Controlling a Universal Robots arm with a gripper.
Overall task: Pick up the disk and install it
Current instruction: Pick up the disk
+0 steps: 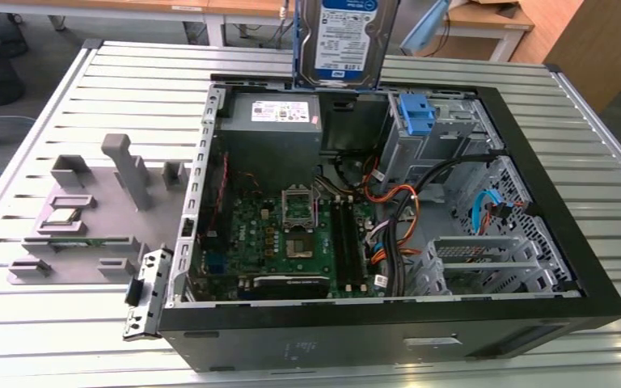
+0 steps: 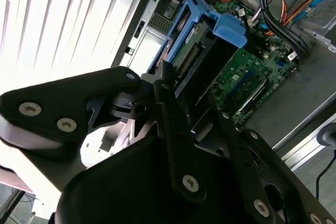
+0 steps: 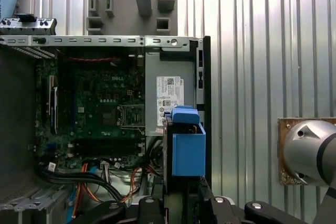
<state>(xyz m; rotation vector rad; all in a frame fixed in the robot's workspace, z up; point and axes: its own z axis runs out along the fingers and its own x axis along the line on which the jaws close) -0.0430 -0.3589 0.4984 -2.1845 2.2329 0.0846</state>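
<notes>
Silver disk (image 1: 345, 47), blue-and-white label (image 1: 349, 23), blue carrier (image 3: 188, 151); green motherboard (image 1: 289, 236); black case (image 1: 397, 343); grey ribbed table (image 1: 62, 331).

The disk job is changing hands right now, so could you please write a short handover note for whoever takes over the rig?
The pincer is shut on the disk.
The disk hangs upright in the air above the open computer case, near the grey power supply.
Done: the disk is picked up.
Left: the disk is not yet seated in the computer case.
</notes>
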